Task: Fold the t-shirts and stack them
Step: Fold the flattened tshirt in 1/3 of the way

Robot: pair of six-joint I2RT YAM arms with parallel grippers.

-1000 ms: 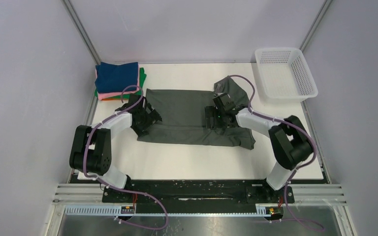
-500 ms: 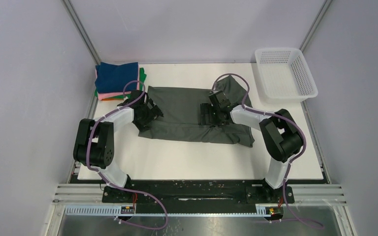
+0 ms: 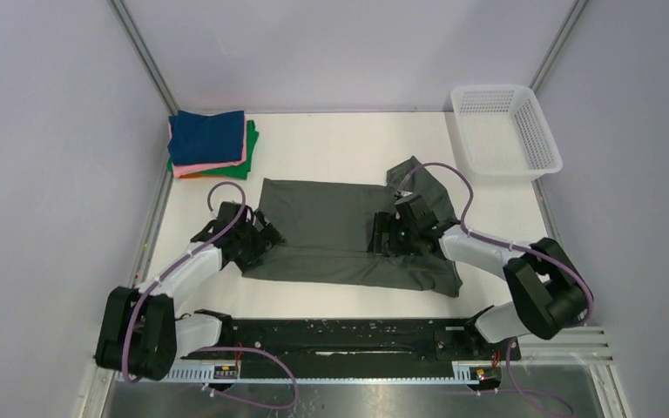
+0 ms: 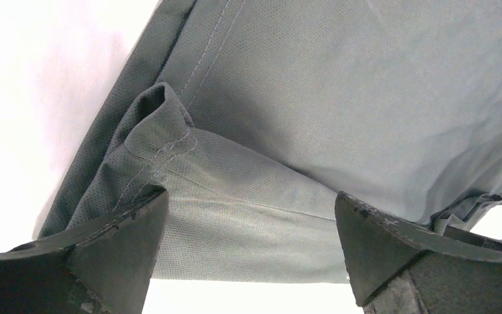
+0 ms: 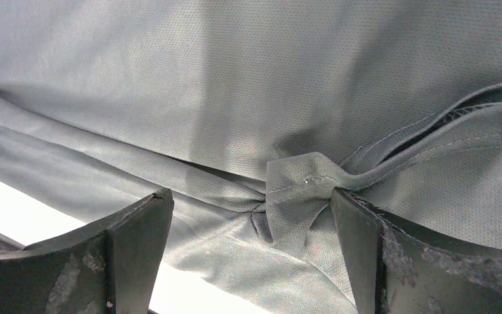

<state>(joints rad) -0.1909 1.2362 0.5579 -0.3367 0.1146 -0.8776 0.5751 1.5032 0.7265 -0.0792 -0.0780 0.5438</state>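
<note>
From above, the grey-green t-shirt (image 3: pixel 331 231) lies spread mid-table, with the left gripper (image 3: pixel 260 239) at its left edge and the right gripper (image 3: pixel 385 235) on its right half. In the left wrist view the jaws stand wide apart astride a hem fold. In the right wrist view the jaws are also apart, with a bunched seam between them, seemingly unpinched.

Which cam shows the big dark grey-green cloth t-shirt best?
Top external: the whole dark grey-green cloth t-shirt lies spread out, with nearly its full outline visible. Left wrist shows only a hemmed corner close up, and right wrist shows only a bunched seam.
</note>
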